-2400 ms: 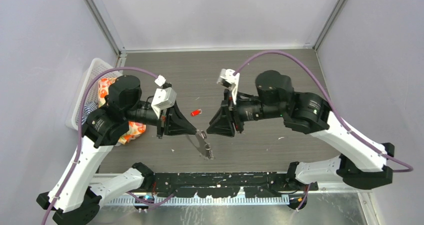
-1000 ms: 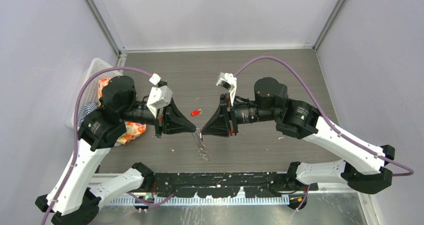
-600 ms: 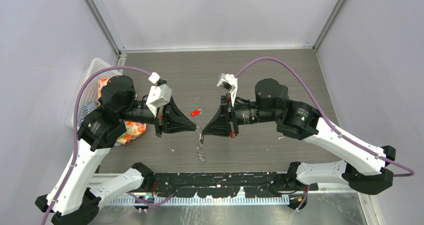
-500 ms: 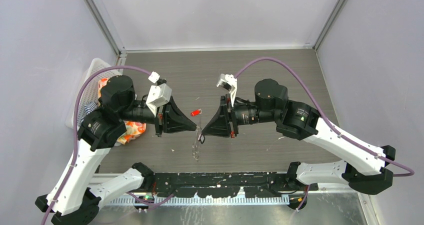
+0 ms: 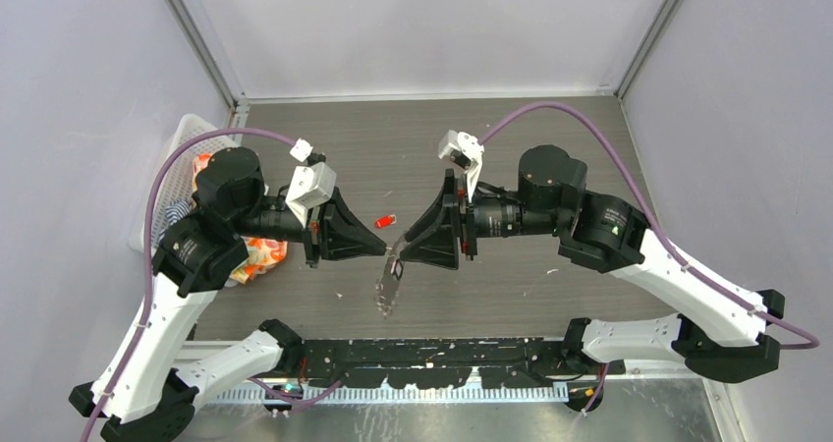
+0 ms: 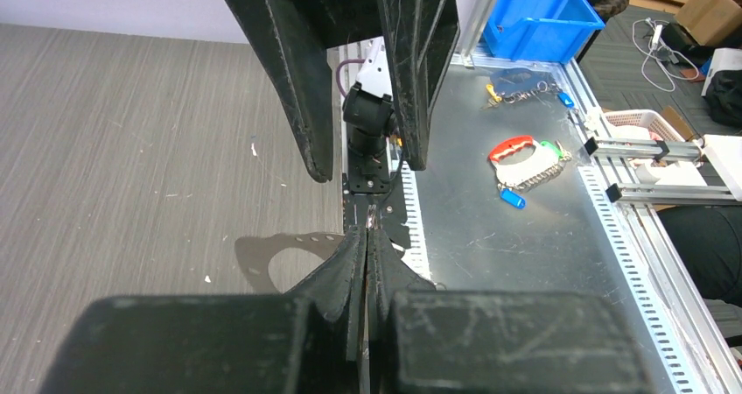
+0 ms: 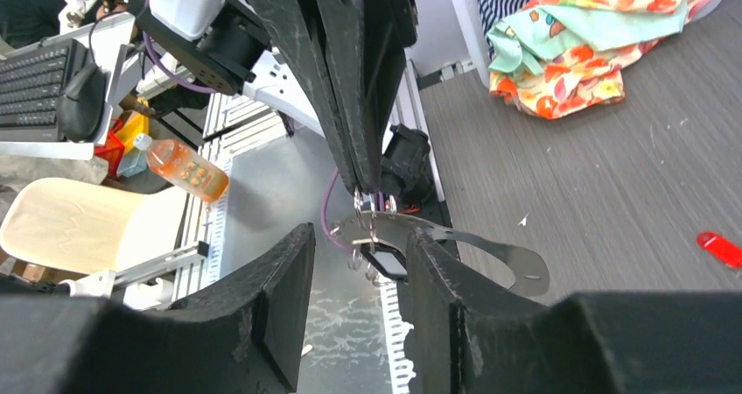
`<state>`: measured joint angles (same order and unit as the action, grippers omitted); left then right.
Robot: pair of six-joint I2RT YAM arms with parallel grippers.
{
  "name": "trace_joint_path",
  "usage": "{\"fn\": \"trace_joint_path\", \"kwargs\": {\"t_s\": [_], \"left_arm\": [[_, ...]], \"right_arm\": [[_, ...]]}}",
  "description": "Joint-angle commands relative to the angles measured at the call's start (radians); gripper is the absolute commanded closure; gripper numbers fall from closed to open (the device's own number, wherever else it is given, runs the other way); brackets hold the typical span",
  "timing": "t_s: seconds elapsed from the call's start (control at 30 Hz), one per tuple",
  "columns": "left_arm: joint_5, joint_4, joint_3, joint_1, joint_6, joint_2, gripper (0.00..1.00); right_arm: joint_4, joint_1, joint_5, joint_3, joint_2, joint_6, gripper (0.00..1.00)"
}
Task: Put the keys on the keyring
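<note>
The left gripper (image 5: 385,252) is clamped tight on the top of the keyring (image 5: 389,287), its two fingers pressed together with the metal pinched at their very tips. The keyring shows as a thin silver band hanging from that pinch over the table (image 5: 550,147). From overhead its long axis runs from the fingertips toward the near edge, leaning slightly left, so the free end points nearward. That low end hangs clear of the table.

The right gripper (image 5: 404,251) faces the left one tip to tip, just to the right of the pinch. Its jaws stand apart and hold nothing. In the right wrist view the upper part of the keyring shows beyond the gap between its two fingers, with space only on the left side.

The red key (image 5: 386,221) lies flat and loose on the table, just on the far side of the two meeting tips and between the two gripper bodies. Its long axis slants from near-left to far-right; it is too small to tell which end carries the blade. It is near both grippers and the keyring but apart from all three.

At the far left a white basket (image 5: 172,162) sits against the wall, with a patterned cloth (image 5: 257,255) spilling out beside the left arm
</note>
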<state>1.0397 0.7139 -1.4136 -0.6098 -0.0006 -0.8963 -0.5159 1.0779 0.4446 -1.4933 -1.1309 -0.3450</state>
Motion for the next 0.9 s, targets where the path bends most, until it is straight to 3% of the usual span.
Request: {"fn": "trace_joint_path", "kwargs": {"t_s": [0.0, 0.33, 0.4, 0.53, 0.67, 0.73, 0.8, 0.87], "left_arm": [[0.016, -0.057, -0.016, -0.005, -0.018, 0.012, 1.00], [0.015, -0.055, -0.015, -0.005, -0.016, 0.016, 1.00], [0.014, -0.055, -0.015, -0.005, -0.015, 0.017, 1.00], [0.010, -0.046, -0.016, -0.005, -0.006, 0.017, 1.00], [-0.005, 0.035, -0.019, -0.004, 0.078, 0.014, 1.00], [-0.004, 0.106, -0.023, -0.005, 0.140, 0.005, 0.92], [0.010, 0.175, -0.036, -0.005, 0.189, -0.010, 0.75], [0.030, 0.249, -0.063, -0.004, 0.237, -0.036, 0.67]], "right_arm": [[0.069, -0.002, 0.003, -0.035, -0.013, 0.019, 0.53], [0.085, -0.002, 0.022, -0.033, -0.051, 0.005, 0.65], [0.085, -0.003, 0.026, -0.030, -0.053, 0.004, 0.72], [0.079, -0.002, 0.035, -0.028, -0.050, 0.006, 0.98], [0.014, -0.002, 0.032, -0.059, -0.045, 0.027, 0.99], [-0.055, -0.002, 0.021, -0.101, -0.057, 0.049, 0.99], [-0.128, -0.002, 0.023, -0.155, -0.088, 0.067, 0.99], [-0.201, -0.002, 0.035, -0.209, -0.125, 0.082, 0.99]]}}
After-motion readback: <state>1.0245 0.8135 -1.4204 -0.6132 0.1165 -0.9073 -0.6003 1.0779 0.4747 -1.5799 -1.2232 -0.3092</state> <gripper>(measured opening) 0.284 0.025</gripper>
